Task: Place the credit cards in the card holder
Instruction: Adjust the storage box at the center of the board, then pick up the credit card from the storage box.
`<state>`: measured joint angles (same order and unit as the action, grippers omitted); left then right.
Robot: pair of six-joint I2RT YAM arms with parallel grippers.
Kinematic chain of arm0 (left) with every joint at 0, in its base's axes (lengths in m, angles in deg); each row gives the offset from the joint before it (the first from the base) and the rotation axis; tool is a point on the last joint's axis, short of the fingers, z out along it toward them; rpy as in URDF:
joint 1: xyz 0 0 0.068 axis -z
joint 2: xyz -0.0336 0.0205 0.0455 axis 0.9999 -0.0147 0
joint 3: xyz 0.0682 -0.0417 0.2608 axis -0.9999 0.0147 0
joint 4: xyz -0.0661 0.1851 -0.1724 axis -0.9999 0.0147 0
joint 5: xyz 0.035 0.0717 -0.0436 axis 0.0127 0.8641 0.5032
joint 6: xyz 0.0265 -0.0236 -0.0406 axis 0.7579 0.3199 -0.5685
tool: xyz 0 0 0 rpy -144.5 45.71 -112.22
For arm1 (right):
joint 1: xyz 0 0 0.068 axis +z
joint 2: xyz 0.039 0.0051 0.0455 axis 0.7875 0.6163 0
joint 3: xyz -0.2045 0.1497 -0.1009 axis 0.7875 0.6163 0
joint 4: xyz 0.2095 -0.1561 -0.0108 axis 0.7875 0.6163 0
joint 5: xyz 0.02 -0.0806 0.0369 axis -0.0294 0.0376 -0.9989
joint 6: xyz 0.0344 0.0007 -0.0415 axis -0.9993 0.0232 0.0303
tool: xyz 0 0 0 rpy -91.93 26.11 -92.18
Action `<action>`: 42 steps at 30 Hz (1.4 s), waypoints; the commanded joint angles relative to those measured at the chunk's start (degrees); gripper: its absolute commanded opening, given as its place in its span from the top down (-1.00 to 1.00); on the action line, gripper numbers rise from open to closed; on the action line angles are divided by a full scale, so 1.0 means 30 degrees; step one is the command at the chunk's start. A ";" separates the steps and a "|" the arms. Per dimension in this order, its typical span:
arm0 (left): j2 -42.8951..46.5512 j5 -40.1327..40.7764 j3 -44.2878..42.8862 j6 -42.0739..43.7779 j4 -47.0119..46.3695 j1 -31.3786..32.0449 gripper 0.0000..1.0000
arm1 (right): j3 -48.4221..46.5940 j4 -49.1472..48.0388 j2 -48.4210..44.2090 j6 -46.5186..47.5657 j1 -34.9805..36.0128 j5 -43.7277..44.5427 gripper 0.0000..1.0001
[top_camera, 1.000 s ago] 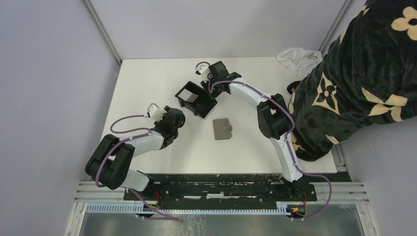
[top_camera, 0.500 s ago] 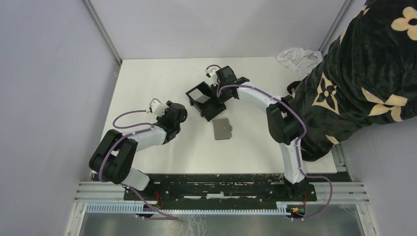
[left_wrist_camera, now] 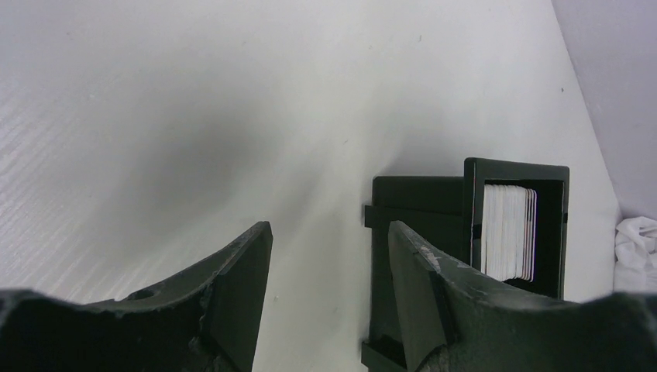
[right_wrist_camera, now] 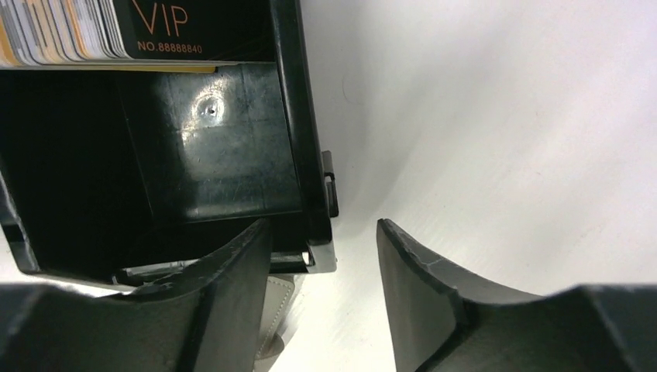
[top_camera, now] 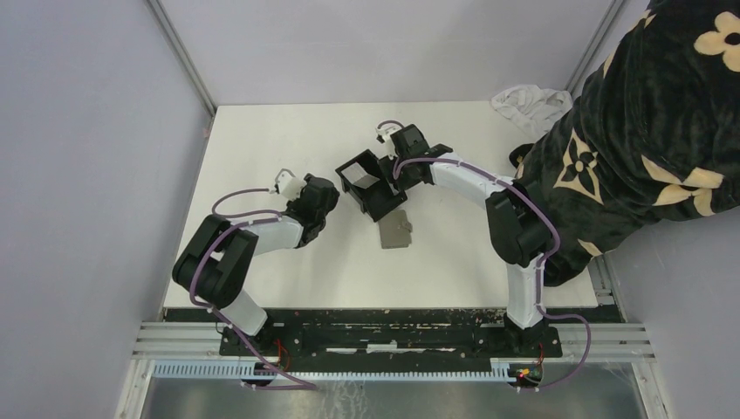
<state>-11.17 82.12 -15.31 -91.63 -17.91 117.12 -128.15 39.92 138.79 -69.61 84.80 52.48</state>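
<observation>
The card holder [top_camera: 377,199] is a black open-top box in the middle of the table. A stack of credit cards [top_camera: 357,175] stands in its far-left part, with whitish edges in the left wrist view [left_wrist_camera: 509,232] and a black "VIP" card in front [right_wrist_camera: 163,23]. My right gripper [top_camera: 391,172] is open. One finger is inside the box [right_wrist_camera: 225,155], the other outside, with the right wall between them [right_wrist_camera: 325,225]. My left gripper [top_camera: 327,199] is open and empty [left_wrist_camera: 329,232], low over the table just left of the box [left_wrist_camera: 418,201].
A flat grey stitched piece with a snap [top_camera: 395,231] lies at the box's near corner, its edge under the box [right_wrist_camera: 279,310]. A white cloth [top_camera: 524,100] lies at the back right. A black patterned blanket lies at the right edge.
My right gripper has dragged the black box right and nearer, up to the grey piece. My left gripper has moved right, toward the box.
</observation>
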 commanded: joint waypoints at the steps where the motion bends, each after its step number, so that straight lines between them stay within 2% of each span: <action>1: -0.0058 -0.0478 -0.0729 0.0935 -0.0946 -0.0115 -0.28 | -0.0100 -0.1033 -0.2016 -0.0435 -0.0048 0.0646 -0.23; 8: -0.0167 -0.0984 -0.0848 0.1082 -0.1301 -0.0095 -0.28 | -0.2229 -0.0143 -0.2256 -0.0169 0.0242 -0.0017 -0.27; 21: -0.1287 -0.2377 -0.1333 0.1584 -0.2088 -0.0492 -0.28 | -0.7385 0.1417 0.1779 -0.0811 0.0721 -0.3702 -0.17; 42: -0.2456 -0.4134 -0.1529 0.2500 -0.3836 -0.1306 -0.27 | -1.1427 0.2169 0.5990 -0.1737 0.0293 -0.5529 -0.13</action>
<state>-17.83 70.71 -18.16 -87.23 -25.82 113.78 -159.13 47.62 155.43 -72.69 86.54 38.89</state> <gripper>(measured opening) 0.638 0.570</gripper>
